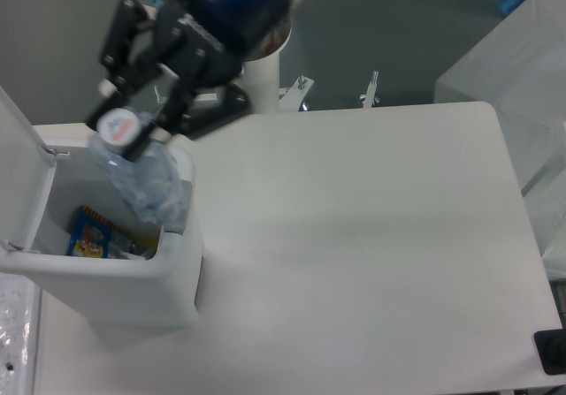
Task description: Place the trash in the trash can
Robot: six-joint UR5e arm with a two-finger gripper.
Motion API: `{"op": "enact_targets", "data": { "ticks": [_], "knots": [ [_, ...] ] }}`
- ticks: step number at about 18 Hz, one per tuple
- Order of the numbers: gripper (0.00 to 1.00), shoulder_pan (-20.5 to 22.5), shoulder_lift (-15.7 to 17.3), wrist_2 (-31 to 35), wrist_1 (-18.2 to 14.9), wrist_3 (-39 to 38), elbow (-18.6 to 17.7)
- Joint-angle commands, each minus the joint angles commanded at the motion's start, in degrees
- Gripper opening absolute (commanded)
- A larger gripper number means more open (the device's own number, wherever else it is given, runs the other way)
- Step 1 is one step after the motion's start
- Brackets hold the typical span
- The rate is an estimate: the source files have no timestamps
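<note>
The crushed clear plastic bottle [141, 170] hangs tilted over the open mouth of the white rectangular plastic trash can [133, 276], its crumpled, see-through body reaching down past the can's right rim. Its upper end shows a round white face with a pink-and-blue mark. The black two-finger gripper [133, 125] is clamped on that upper end, above the can's far right corner, one finger on either side. The can's white hinged lid [18, 161] stands open on the can's left side, and a grey side panel [179, 205] sits at the can's right wall. Inside the can, near the bottom, lies a blue-and-yellow packet [88, 234]. The can stands at the left end of the white table [371, 254].
</note>
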Motion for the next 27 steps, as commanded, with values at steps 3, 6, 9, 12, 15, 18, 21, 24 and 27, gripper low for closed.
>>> {"op": "enact_targets", "data": {
  "ticks": [3,6,9,12,15,18,21,24,27],
  "knots": [
    [0.0,-1.41,1.41,0.0,1.4,3.34,-4.66],
    [0.0,-1.59,1.33,0.0,1.5,4.93,-6.61],
    [0.03,-1.76,0.19,0.17,2.63,7.04,-7.66],
    [0.14,-1.76,-1.75,0.44,4.22,7.22,-7.31],
    [1.0,-1.85,-2.1,0.35,4.4,10.72,-8.45],
    [1.0,-1.76,-2.02,0.44,4.4,11.35,-9.77],
    [1.0,0.77,-2.01,1.31,4.22,10.82,-10.65],
    [1.0,6.04,-2.28,6.13,4.22,11.0,-11.53],
    [1.0,10.7,-3.94,9.31,4.22,11.35,-11.53]
  ]
}}
